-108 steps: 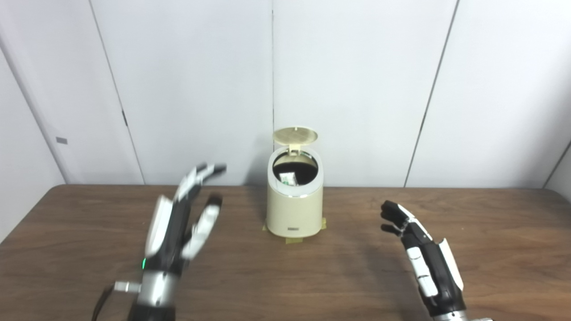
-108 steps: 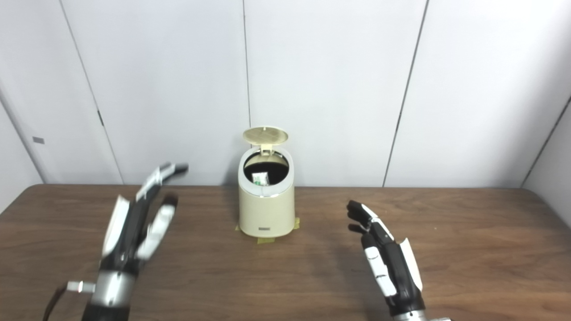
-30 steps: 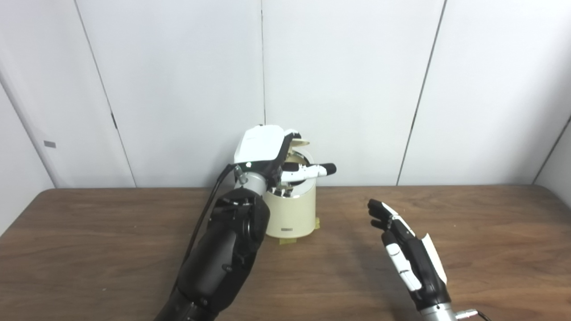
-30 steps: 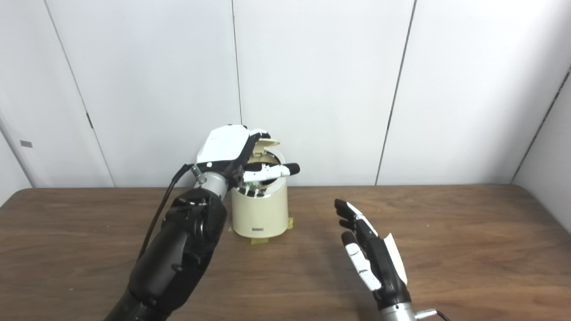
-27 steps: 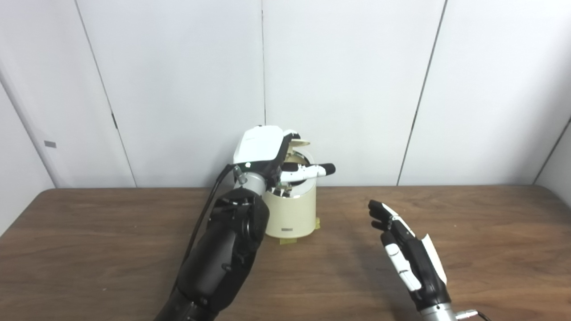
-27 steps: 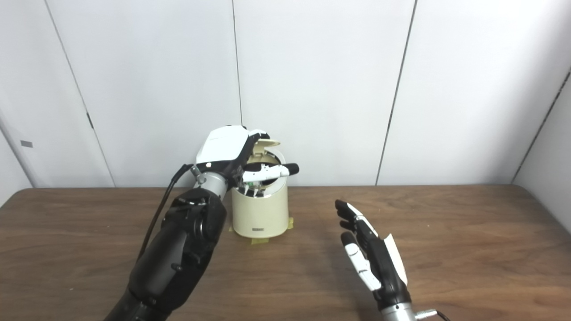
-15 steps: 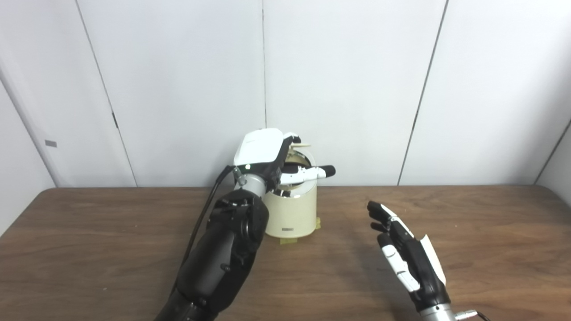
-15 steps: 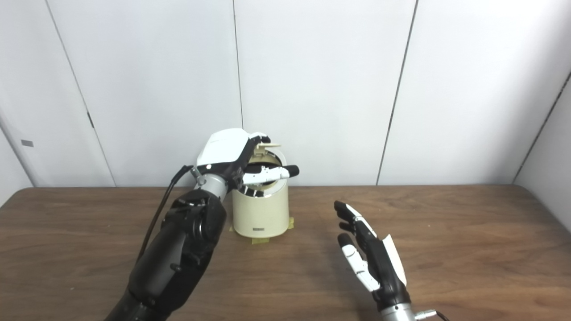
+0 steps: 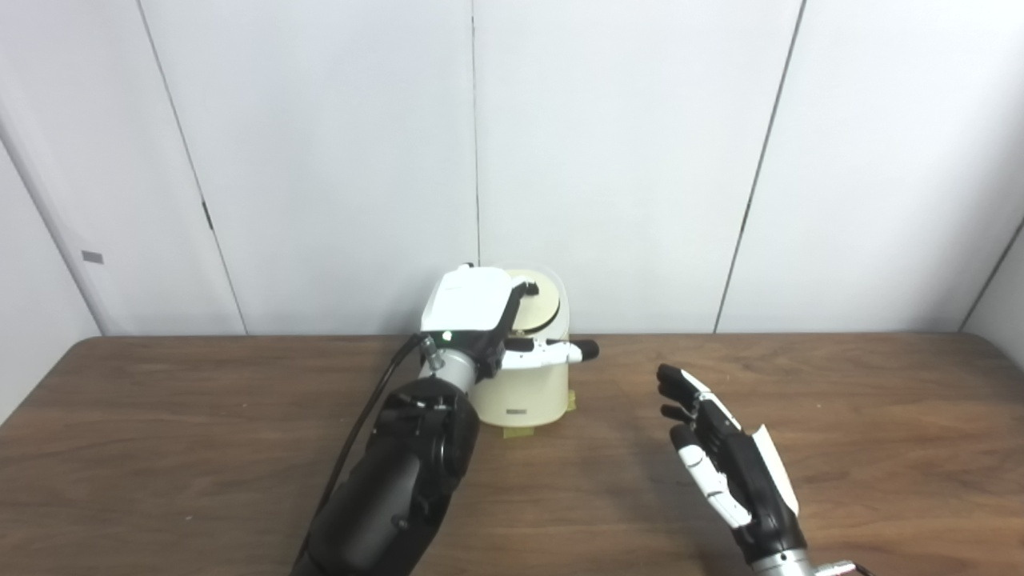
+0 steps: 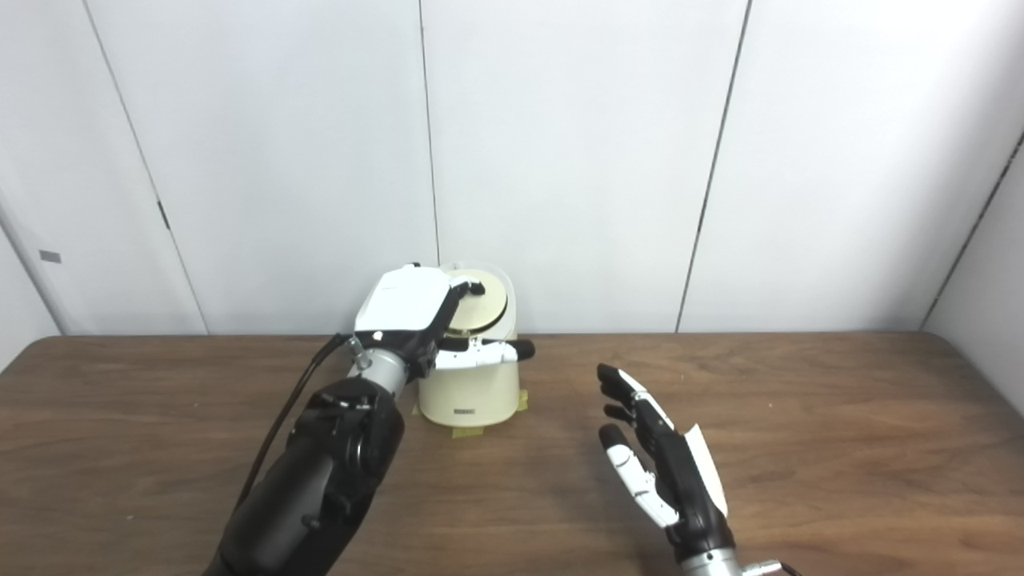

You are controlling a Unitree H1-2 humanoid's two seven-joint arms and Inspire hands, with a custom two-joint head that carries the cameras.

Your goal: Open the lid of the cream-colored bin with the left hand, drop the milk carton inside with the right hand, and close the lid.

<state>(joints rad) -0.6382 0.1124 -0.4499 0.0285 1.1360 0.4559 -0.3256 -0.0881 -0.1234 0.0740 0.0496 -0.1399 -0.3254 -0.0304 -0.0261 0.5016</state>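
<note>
Now the lid point(image 9: 538, 301) is pressed onto the cream bin point(image 9: 532, 393) by the left hand's point(image 9: 480, 316) spread fingers, nothing grasped; withdrawal is judged next, while right of the bin the right hand point(image 9: 732, 468) is held open, empty

Bin point(image 9: 528, 392) looks smooth cream plastic, slight sheen; its lid point(image 9: 538, 298) is matt with fine ridges. Table point(image 9: 160, 448) is dark wood grain, satin. My left hand point(image 9: 480, 316) has a glossy white plastic shell over black, metal wrist. My right hand point(image 9: 724, 464) is the same black and white plastic. Wall panels point(image 9: 624, 160) are matt white.
</note>
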